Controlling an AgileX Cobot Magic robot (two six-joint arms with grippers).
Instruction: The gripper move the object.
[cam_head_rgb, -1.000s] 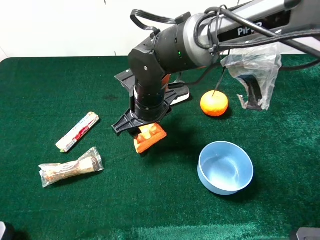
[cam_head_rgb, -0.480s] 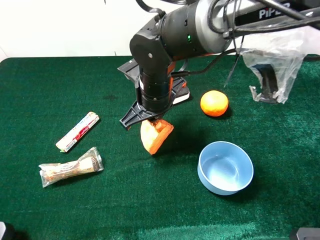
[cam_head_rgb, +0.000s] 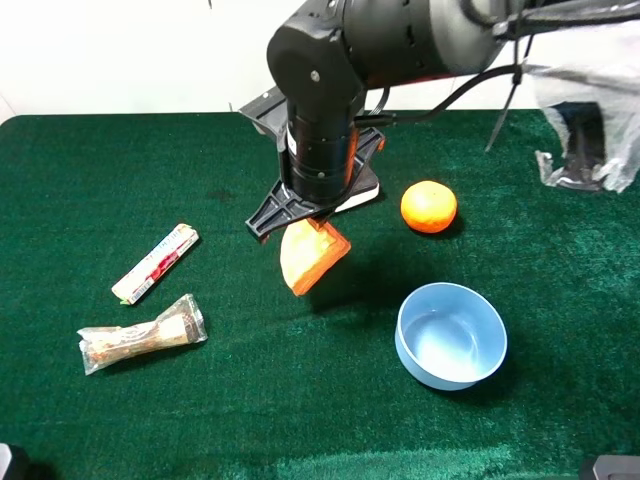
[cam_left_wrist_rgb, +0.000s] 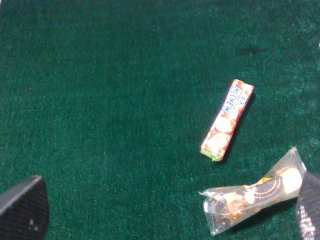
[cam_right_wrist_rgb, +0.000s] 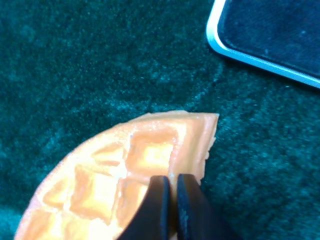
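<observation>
Hanging from the right tool (cam_head_rgb: 311, 226), the toy waffle wedge (cam_head_rgb: 312, 258) is held tilted above the green bench (cam_head_rgb: 90, 170), between the candy stick and the blue bowl. The tool is closed narrowly on the wedge's edge; its fingertips are largely masked by the arm. In the right wrist view the wedge (cam_right_wrist_rgb: 115, 175) is cut off by the frame. A flat black item with a white rim (cam_head_rgb: 366, 190) is mostly hidden behind the arm. The left tool (cam_left_wrist_rgb: 165, 212) is spread wide, only its finger ends being shown.

Count, one each:
- Hi-Chew candy stick (cam_head_rgb: 155, 263)
- clear-wrapped bone-shaped snack (cam_head_rgb: 142, 335)
- orange fruit (cam_head_rgb: 429, 206)
- blue bowl (cam_head_rgb: 450, 335)
</observation>
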